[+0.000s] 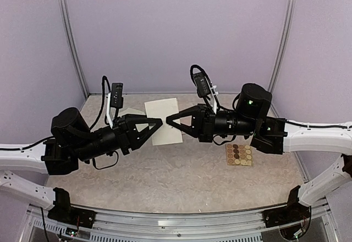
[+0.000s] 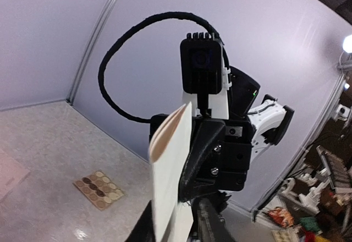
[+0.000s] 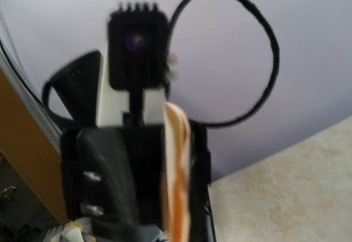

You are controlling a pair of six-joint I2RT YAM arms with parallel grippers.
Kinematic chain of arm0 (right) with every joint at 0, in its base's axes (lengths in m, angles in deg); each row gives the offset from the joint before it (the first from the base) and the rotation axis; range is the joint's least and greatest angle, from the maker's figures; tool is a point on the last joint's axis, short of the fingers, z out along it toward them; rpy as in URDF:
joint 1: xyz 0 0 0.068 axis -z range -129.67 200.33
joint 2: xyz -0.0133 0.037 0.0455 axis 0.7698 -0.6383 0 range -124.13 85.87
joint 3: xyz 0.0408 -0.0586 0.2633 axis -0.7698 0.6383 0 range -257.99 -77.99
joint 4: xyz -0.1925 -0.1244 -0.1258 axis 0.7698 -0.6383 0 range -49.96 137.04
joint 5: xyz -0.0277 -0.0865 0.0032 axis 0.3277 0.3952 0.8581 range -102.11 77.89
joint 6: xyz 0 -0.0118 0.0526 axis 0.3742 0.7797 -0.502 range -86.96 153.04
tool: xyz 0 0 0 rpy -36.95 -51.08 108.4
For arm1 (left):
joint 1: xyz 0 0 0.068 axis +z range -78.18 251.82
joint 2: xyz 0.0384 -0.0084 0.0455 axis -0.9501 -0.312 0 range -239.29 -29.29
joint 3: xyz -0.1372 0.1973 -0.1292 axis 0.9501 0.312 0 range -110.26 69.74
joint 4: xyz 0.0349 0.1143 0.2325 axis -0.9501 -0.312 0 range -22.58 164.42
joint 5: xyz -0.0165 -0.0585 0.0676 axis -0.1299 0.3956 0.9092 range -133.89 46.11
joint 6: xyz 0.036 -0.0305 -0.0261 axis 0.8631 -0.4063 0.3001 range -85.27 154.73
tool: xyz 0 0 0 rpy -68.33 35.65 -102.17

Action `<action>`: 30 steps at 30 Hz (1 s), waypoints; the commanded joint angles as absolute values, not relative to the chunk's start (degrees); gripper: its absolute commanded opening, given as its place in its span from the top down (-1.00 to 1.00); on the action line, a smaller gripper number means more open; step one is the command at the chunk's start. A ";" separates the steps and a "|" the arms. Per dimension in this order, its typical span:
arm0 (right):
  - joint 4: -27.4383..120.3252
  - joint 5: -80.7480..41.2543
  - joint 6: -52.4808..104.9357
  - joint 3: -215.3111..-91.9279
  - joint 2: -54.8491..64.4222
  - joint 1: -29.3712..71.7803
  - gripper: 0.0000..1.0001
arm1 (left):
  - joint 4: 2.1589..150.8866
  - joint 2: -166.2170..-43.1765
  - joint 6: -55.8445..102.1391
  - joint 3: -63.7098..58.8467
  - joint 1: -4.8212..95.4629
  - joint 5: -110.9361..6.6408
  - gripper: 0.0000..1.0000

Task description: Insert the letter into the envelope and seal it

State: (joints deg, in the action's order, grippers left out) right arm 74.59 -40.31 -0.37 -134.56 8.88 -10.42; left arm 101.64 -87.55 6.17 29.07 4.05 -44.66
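Observation:
The cream envelope [image 1: 163, 122] is held up off the table at the middle, between the two grippers that meet tip to tip. My left gripper [image 1: 159, 122] is partly open around it from the left, and my right gripper [image 1: 169, 118] is shut on it from the right. In the left wrist view the envelope [image 2: 168, 181] stands edge-on, rising out of my left gripper [image 2: 173, 223]. Its mouth bulges open and shows a pinkish-beige inside [image 2: 164, 135]. In the blurred right wrist view the envelope [image 3: 177, 170] stands edge-on in my right gripper [image 3: 179, 209]. I cannot make out the letter as a separate sheet.
A small tan sheet of round brown stickers [image 1: 238, 154] lies on the table under the right arm; it also shows in the left wrist view [image 2: 99, 188]. A pinkish sheet's corner [image 2: 10, 173] lies at the left edge of that view. Purple walls close in the back and sides.

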 commanded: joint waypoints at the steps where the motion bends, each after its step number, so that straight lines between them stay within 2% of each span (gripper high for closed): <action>1: 69.48 -39.50 1.87 -134.79 10.83 -10.86 1.00 | 99.53 -87.06 6.32 25.69 5.02 -44.03 0.26; 3: 68.44 -39.36 2.09 -134.52 11.11 -10.79 1.00 | 99.17 -86.70 6.41 25.66 5.58 -44.06 0.29; 6: 67.47 -39.09 2.29 -134.02 11.61 -10.88 1.00 | 99.07 -86.11 6.28 25.83 6.63 -44.02 0.57; 8: 67.10 -38.82 2.36 -133.67 11.91 -10.84 1.00 | 98.87 -85.51 5.97 26.03 7.27 -44.06 0.90; 9: 66.95 -38.67 2.36 -133.48 12.13 -10.84 1.00 | 98.67 -85.40 5.75 26.16 7.57 -44.06 1.00; 13: 66.49 -37.85 2.58 -132.91 12.69 -10.88 1.00 | 98.07 -84.93 5.26 26.22 8.27 -44.31 1.00; 14: 66.36 -37.74 2.71 -132.84 12.87 -10.85 1.00 | 97.53 -84.93 5.01 26.04 8.54 -44.33 0.94; 16: 66.06 -37.38 2.95 -132.66 13.09 -10.84 1.00 | 96.70 -84.93 4.79 25.73 8.80 -44.24 0.49; 18: 65.70 -37.25 3.14 -132.60 13.17 -10.83 1.00 | 96.56 -84.80 4.76 25.77 9.10 -44.19 0.31; 19: 65.61 -37.17 3.26 -132.65 13.18 -10.80 1.00 | 96.57 -84.69 4.76 25.73 9.23 -44.23 0.36; 22: 65.41 -37.15 3.25 -132.42 13.27 -10.87 1.00 | 96.57 -84.56 4.67 25.79 9.51 -44.19 1.00; 27: 65.25 -36.29 3.63 -132.03 13.65 -10.86 1.00 | 96.29 -85.47 4.83 25.26 9.94 -45.43 1.00; 28: 65.23 -35.26 3.72 -131.66 14.03 -10.84 1.00 | 95.42 -85.68 4.92 24.81 10.25 -44.98 0.95; 29: 65.05 -33.91 3.81 -131.23 14.63 -10.84 1.00 | 94.07 -85.99 4.81 24.14 10.92 -44.37 0.65; 30: 64.64 -31.97 3.86 -130.79 15.25 -10.83 1.00 | 92.28 -86.42 4.65 23.33 11.80 -44.07 0.26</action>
State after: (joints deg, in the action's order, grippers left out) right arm 66.11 -36.53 2.74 -132.62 12.31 -10.64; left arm 95.94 -85.52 4.88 26.89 9.60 -44.99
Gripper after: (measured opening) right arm 0.003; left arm 0.087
